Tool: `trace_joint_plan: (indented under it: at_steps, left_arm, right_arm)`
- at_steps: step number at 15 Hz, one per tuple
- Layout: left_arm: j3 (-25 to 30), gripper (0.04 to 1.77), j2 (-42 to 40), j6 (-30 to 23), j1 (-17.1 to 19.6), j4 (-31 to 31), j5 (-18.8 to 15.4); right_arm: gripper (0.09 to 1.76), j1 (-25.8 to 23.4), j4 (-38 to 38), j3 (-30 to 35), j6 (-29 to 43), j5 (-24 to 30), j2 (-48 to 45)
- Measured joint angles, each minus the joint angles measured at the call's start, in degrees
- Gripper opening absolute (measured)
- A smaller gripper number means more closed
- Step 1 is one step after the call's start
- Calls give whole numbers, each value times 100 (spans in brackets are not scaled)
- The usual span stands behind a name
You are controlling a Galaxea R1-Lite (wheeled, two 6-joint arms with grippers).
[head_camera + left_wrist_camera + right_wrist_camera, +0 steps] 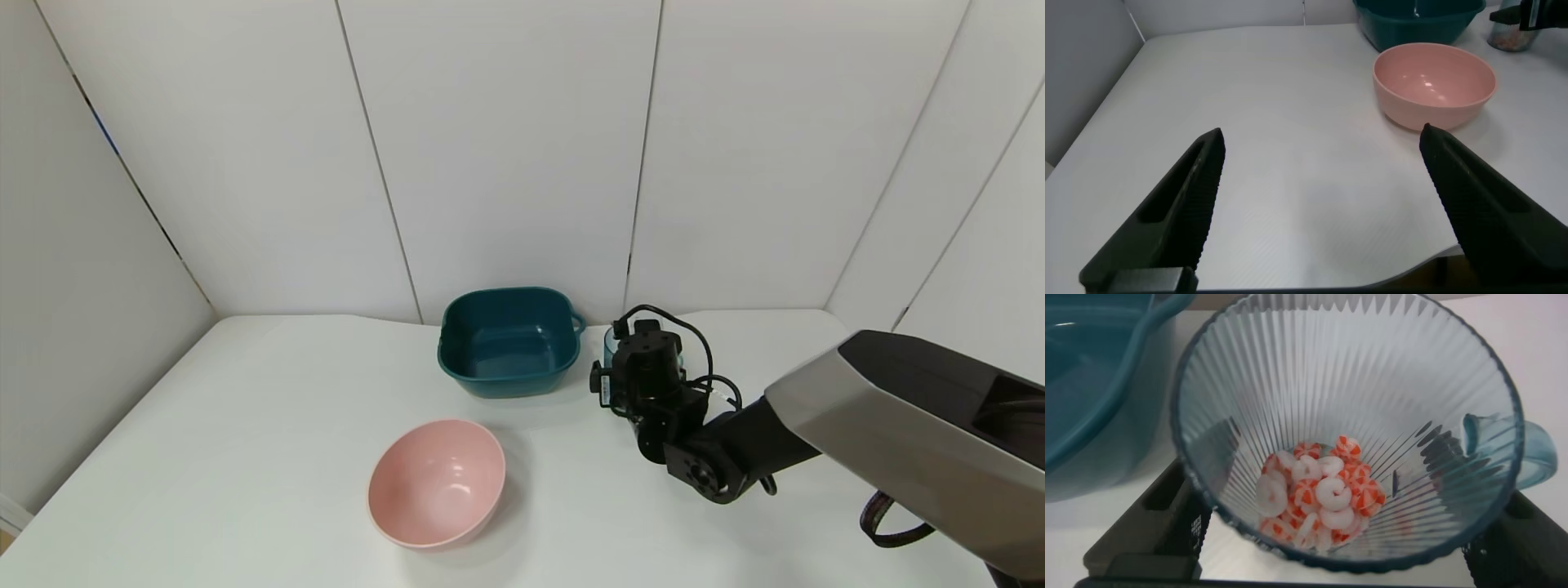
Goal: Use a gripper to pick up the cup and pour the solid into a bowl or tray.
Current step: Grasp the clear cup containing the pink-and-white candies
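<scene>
The cup (609,343), a translucent light-blue ribbed mug, stands just right of the dark teal basin (502,380) at the back of the table. My right gripper (630,353) is open around it, mostly hiding it in the head view. In the right wrist view the cup (1347,392) fills the space between the black fingers (1167,510), with its handle on one side. The solid (1319,494), orange-red and white round pieces, lies heaped in its bottom. The basin's rim (1094,384) is right beside the cup. My left gripper (1321,135) is open and empty over the table's near left part.
A round pink bowl (437,482) sits empty in front of the basin, nearer to me; it also shows in the left wrist view (1434,82). White walls close the table at the back and left. The table's front edge lies under the left gripper.
</scene>
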Motion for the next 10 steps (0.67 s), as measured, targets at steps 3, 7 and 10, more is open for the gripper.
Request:
trace_joint_plan:
  at_steps: [3, 7, 10]
  left_arm:
    - [0, 172, 0, -2, 0, 0, 0]
    - [0, 172, 0, -2, 0, 2, 0]
    - [0, 172, 0, -2, 0, 2, 0]
  right_arm:
    - [171, -20, -30, -34, -4, 5, 59]
    - [171, -24, -55, -37, -6, 13, 118]
    - [171, -30, -61, -37, -6, 16, 149]
